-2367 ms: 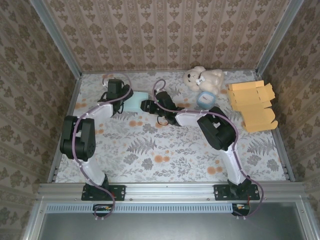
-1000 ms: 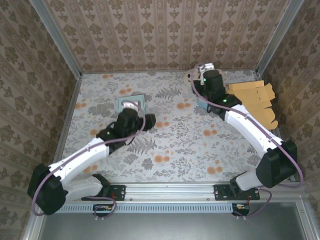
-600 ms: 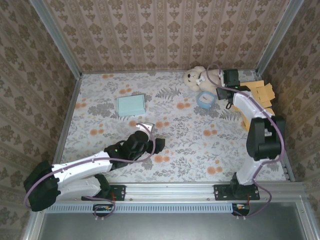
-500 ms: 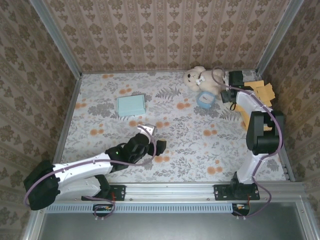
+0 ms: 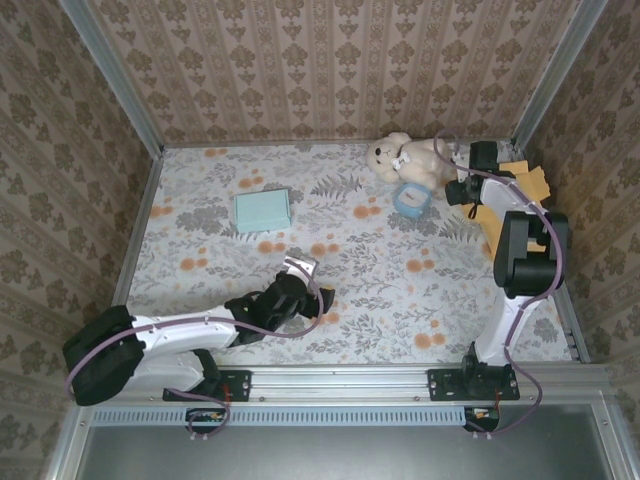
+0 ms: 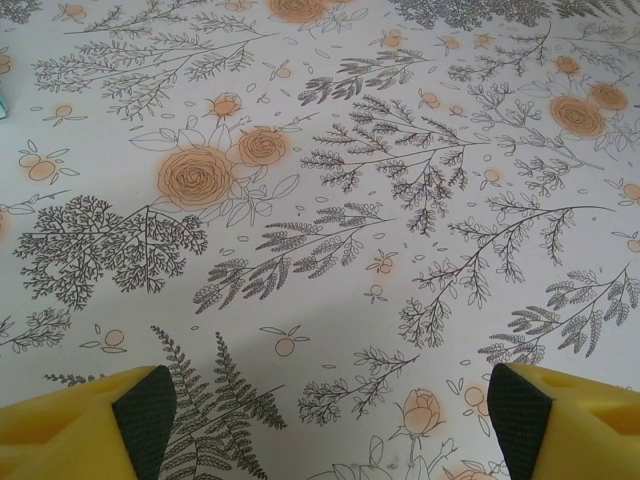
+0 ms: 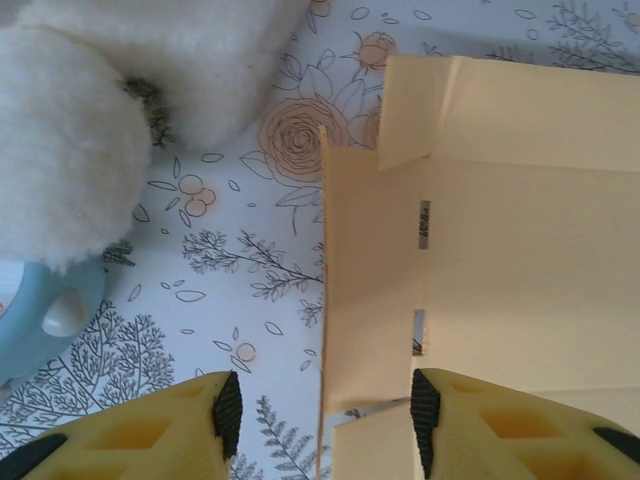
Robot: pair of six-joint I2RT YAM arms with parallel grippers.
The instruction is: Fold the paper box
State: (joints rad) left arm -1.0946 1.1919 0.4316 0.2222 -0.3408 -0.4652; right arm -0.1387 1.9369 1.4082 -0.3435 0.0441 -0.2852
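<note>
The paper box [image 5: 538, 184] is a single flat tan cardboard blank at the far right of the table. In the right wrist view the blank [image 7: 520, 250] lies flat, its left flap edge running between my fingers. My right gripper [image 7: 325, 415] stands open astride that edge, one finger over the tablecloth and the other over the cardboard, gripping nothing. From above, the right gripper [image 5: 466, 186] sits at the blank's left side. My left gripper [image 6: 335, 415] is open above bare flowered cloth, low near the table's front [image 5: 318, 290].
A white teddy bear [image 5: 405, 158] and a light blue clock [image 5: 409, 199] lie just left of the right gripper; both show in the right wrist view as bear [image 7: 90, 120] and clock [image 7: 40, 300]. A teal flat box [image 5: 262, 210] rests at the back left.
The right gripper has shifted right onto the blank's edge and its jaws have narrowed. The left arm has drawn back toward the near edge, still open.
</note>
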